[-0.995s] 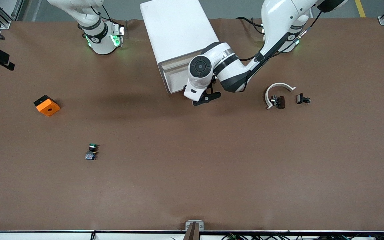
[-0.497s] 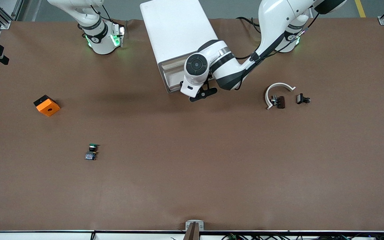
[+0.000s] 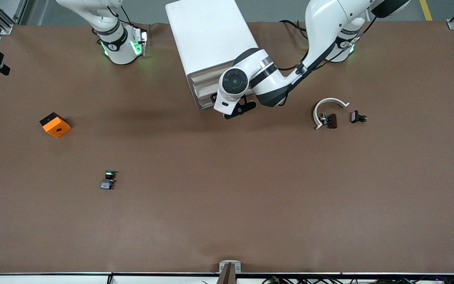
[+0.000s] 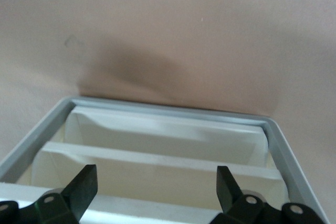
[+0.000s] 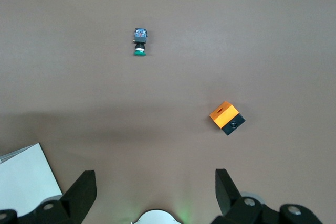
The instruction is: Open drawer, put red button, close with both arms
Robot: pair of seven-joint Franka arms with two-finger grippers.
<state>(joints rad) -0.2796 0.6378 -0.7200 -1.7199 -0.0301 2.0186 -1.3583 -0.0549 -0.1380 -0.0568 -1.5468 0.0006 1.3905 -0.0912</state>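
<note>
The red button is not in view. A green-capped switch [image 3: 109,179] lies on the brown table, also in the right wrist view [image 5: 139,41]. The white drawer cabinet [image 3: 207,35] stands between the arms' bases, its drawer fronts [image 3: 200,86] facing the front camera and looking shut. My left gripper [image 3: 214,97] is open and empty right in front of those drawer fronts; in the left wrist view [image 4: 157,179] its fingertips [image 4: 84,182] frame the white drawer ledges [image 4: 157,156]. My right gripper [image 5: 155,182] is open and empty, high above its end of the table.
An orange and black block [image 3: 55,125] sits toward the right arm's end, also in the right wrist view [image 5: 227,118]. A white curved piece [image 3: 329,105], a dark brown part [image 3: 332,120] and a small black part [image 3: 358,117] lie toward the left arm's end.
My left gripper has moved in to the cabinet's drawer fronts, away from the front camera. The black part at the right arm's edge of the front view has shifted up.
</note>
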